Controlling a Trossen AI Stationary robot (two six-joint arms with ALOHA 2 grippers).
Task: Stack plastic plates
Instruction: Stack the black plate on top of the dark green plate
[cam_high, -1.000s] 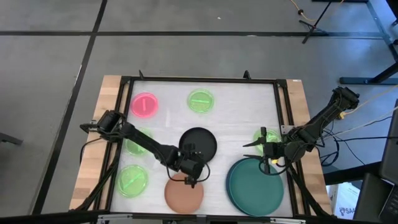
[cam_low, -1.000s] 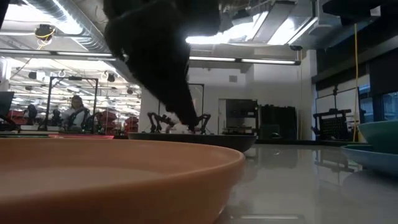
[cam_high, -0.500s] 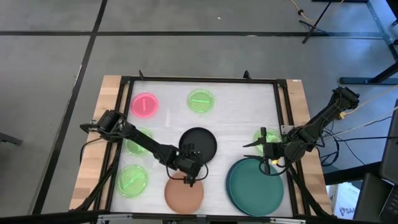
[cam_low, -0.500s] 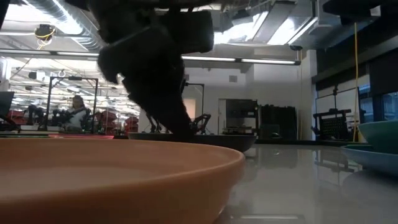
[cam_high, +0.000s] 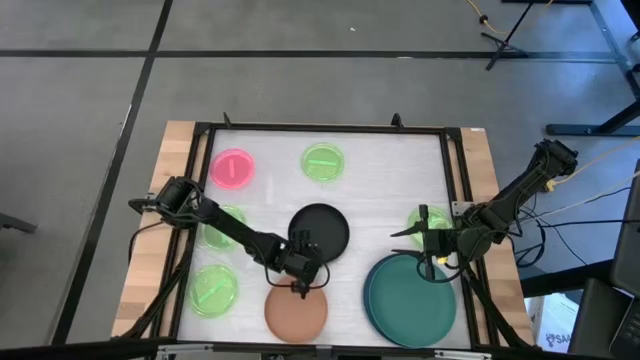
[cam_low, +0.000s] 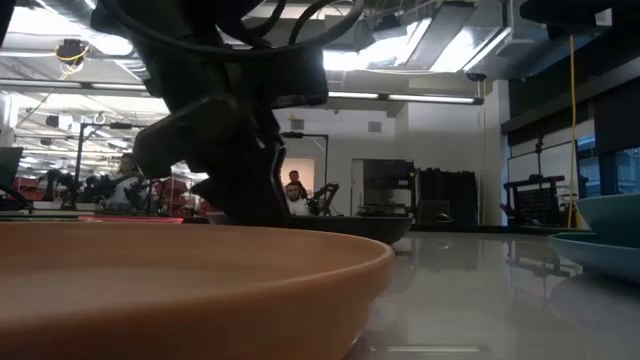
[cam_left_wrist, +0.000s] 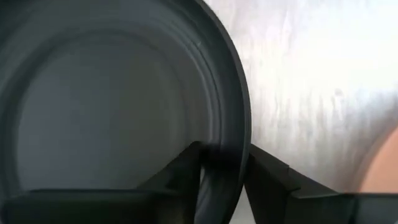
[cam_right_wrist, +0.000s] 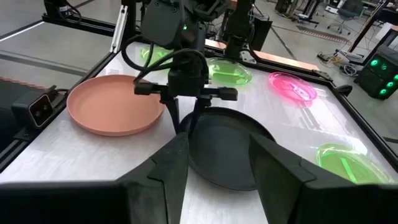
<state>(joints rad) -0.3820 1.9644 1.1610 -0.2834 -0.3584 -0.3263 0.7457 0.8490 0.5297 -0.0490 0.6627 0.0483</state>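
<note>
The black plate (cam_high: 320, 229) lies flat at the table's middle. My left gripper (cam_high: 303, 283) stands over its near rim, closing on it, and also shows in the left wrist view (cam_left_wrist: 224, 180) and the right wrist view (cam_right_wrist: 185, 121). The terracotta plate (cam_high: 296, 314) rests just near of it. Two large plates, teal (cam_high: 412, 300) on top, sit near right. My right gripper (cam_high: 425, 245) hangs open beside them, over a green plate (cam_high: 420, 220). A pink plate (cam_high: 232, 168) and other green plates (cam_high: 322, 162) lie apart. My left gripper has the black plate's near rim (cam_left_wrist: 239, 134) between its two fingers, one finger (cam_left_wrist: 183, 177) inside the plate and the other (cam_left_wrist: 270, 180) outside it. The fingers come from above, pointing down. The plate still lies flat on the table.
Green plates (cam_high: 218, 228) (cam_high: 213, 290) lie under and beside my left arm along the left side. A black frame (cam_high: 455, 160) borders the white table top. Bare table shows between the black plate and the teal one. A person (cam_low: 125, 175) sits far behind the table.
My left gripper has come down onto the black plate's near rim and shifted a little toward the table's left. The plates and my right arm have kept still.
</note>
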